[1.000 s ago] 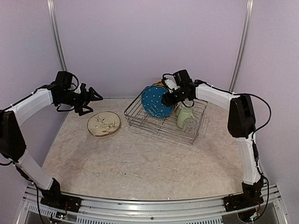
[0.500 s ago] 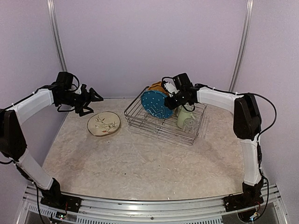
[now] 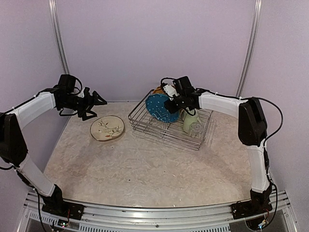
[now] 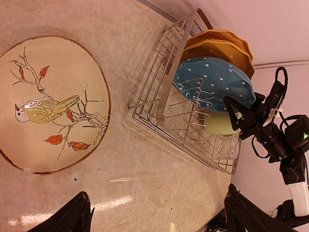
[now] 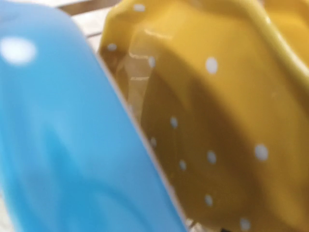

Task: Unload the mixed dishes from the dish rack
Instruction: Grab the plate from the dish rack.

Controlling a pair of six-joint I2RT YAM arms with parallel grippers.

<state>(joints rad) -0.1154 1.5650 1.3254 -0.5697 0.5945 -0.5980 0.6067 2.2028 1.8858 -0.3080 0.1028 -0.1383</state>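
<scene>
The dish rack (image 3: 166, 126) stands at the back right of the table. In it, the blue white-dotted plate (image 3: 161, 108) stands upright, with two orange plates (image 3: 158, 91) behind it. A pale green mug (image 3: 190, 122) and a clear glass (image 3: 197, 129) stand beside them. My right gripper (image 3: 172, 101) is at the blue plate's upper right rim. Its wrist view shows only the blue plate (image 5: 58, 135) and an orange plate (image 5: 217, 121) very close, no fingers. The cream branch plate (image 3: 107, 128) lies flat on the table. My left gripper (image 3: 95, 101) is open and empty above it. The light-blue bowl is out of view.
The left wrist view shows the cream plate (image 4: 53, 104), the rack (image 4: 159, 96), the blue plate (image 4: 212, 79) and the right gripper (image 4: 236, 113) at its edge. The back wall is close behind the rack. Bare table (image 3: 154, 164) lies in front.
My right gripper has moved left and closer in at the blue plate's upper rim. The left arm and the cream plate have not moved.
</scene>
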